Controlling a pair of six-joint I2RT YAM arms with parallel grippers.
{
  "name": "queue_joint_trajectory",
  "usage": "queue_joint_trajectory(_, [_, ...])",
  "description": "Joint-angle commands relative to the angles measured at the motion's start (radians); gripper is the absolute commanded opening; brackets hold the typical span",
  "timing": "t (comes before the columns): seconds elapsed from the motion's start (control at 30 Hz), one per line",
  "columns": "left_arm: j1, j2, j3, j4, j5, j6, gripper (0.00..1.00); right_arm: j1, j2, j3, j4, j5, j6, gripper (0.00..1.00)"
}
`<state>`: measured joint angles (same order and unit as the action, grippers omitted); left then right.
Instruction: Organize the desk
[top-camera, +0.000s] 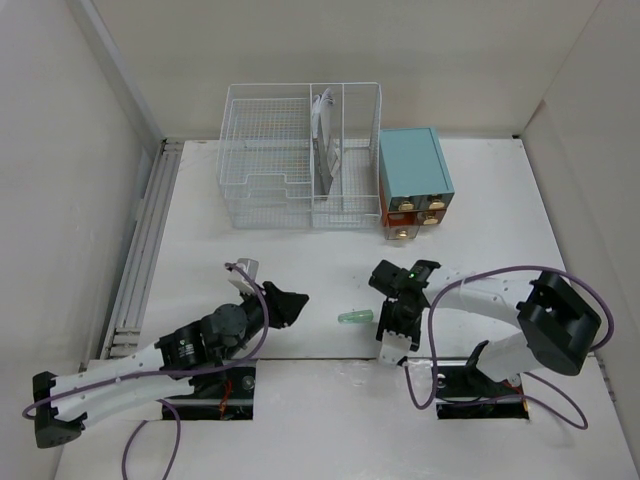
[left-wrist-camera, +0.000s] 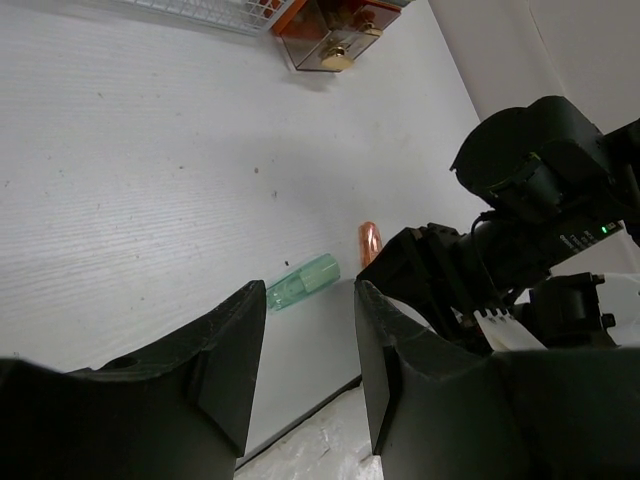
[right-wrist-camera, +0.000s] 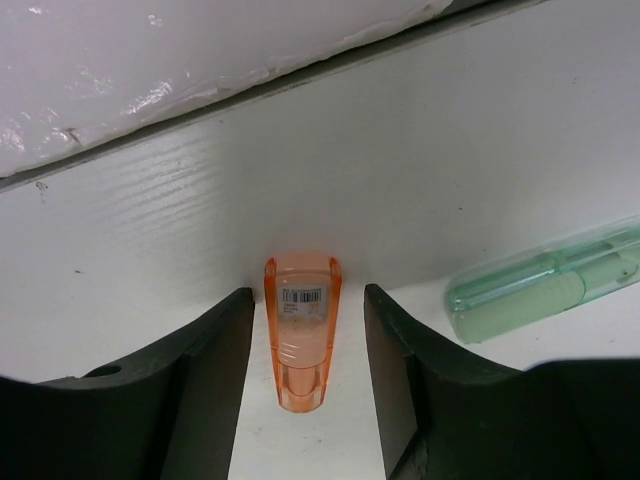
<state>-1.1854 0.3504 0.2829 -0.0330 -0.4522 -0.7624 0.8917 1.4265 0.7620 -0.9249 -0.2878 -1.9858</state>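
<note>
right fingers are spread apart and pointed down, straddling a small translucent orange plastic piece with a barcode label that lies flat between them with a slim gap on each side. the right arm rises from its base at the near right, its elbow lifted out to the right and its forearm reaching left, with the wrist bent down over the near part of the large flat white matte tabletop. left fingers are also parted and hold nothing; that arm lies low and stretched from the near left corner, its wrist aimed rightward at a pale green translucent plastic tube lying on its side just beside the orange piece. the tabletop spreads under both arms, with light walls around it and a metal rail along its left edge. at its far side stand a white wire basket organizer and, just beside it, a small teal drawer cabinet.
</note>
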Motion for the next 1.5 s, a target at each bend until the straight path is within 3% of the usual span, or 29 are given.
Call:
queue_joint_trajectory(0.0, [-0.006, -0.036, 0.002, -0.015, -0.017, -0.003, 0.38, 0.007, 0.012, 0.019, 0.033, 0.041, -0.079, 0.54])
queue_joint_trajectory(0.17, [-0.006, -0.036, 0.012, -0.042, -0.026, -0.003, 0.38, 0.007, 0.032, 0.019, 0.054, 0.050, -0.059, 0.49])
queue_joint_trajectory(0.3, [-0.006, -0.045, 0.012, -0.051, -0.035, -0.003, 0.38, 0.007, 0.032, 0.019, 0.041, 0.050, -0.050, 0.23])
queue_joint_trajectory(0.5, [-0.006, -0.045, 0.012, -0.051, -0.036, -0.003, 0.39, 0.007, 0.023, 0.052, 0.008, -0.006, -0.019, 0.09])
queue_joint_trajectory(0.6, [-0.006, -0.045, 0.012, -0.051, -0.036, -0.003, 0.39, 0.007, -0.020, 0.107, 0.075, -0.082, 0.206, 0.08])
queue_joint_trajectory(0.7, [-0.006, -0.045, 0.012, -0.051, -0.036, -0.003, 0.39, -0.008, -0.098, 0.140, 0.259, -0.122, 0.507, 0.07])
queue_joint_trajectory(1.0, [-0.006, -0.022, 0.021, -0.022, -0.036, 0.006, 0.39, -0.351, -0.196, 0.152, 0.584, -0.263, 0.959, 0.00])
queue_joint_trajectory(1.17, [-0.006, 0.021, 0.021, 0.010, -0.026, 0.006, 0.39, -0.577, -0.227, 0.083, 0.747, -0.456, 1.140, 0.00])
queue_joint_trajectory(1.3, [-0.006, 0.039, 0.021, 0.048, -0.017, 0.015, 0.39, -0.727, -0.161, 0.112, 0.747, -0.663, 1.141, 0.00])
queue_joint_trajectory(1.43, [-0.006, 0.074, 0.021, 0.061, -0.008, 0.015, 0.39, -0.809, -0.028, 0.224, 0.576, -0.847, 0.936, 0.00])
queue_joint_trajectory(1.47, [-0.006, 0.075, 0.021, 0.061, -0.008, 0.015, 0.39, -0.819, 0.000, 0.253, 0.452, -0.870, 0.877, 0.00])
